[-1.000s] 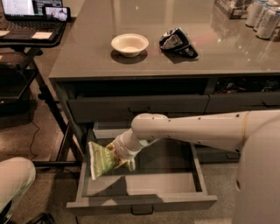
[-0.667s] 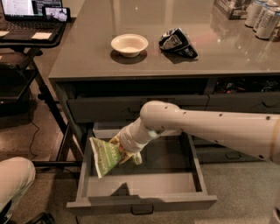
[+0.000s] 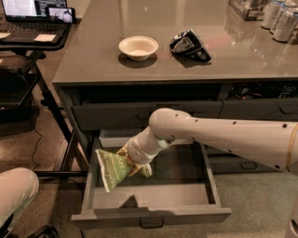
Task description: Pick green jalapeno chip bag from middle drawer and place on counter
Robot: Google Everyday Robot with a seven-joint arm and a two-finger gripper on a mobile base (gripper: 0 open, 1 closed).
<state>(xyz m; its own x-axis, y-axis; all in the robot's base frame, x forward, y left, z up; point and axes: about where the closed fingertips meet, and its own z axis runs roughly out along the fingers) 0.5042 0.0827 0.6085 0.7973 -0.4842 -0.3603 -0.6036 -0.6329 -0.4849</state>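
The green jalapeno chip bag (image 3: 112, 168) hangs tilted above the left part of the open middle drawer (image 3: 149, 214). My gripper (image 3: 136, 160) is shut on the bag's right end and holds it clear of the drawer floor, where its shadow falls. My white arm (image 3: 219, 137) reaches in from the right, over the drawer. The grey-brown counter (image 3: 93, 51) lies above and behind the drawer.
On the counter stand a white bowl (image 3: 138, 47), a black-and-white snack bag (image 3: 188, 44) and several cans (image 3: 281, 14) at the far right. A black desk with a laptop (image 3: 32, 18) stands to the left. A white robot part (image 3: 14, 190) shows at the lower left.
The arm has lifted the green bag higher above the drawer floor and shifted it slightly right. The grip on the bag has stayed the same.
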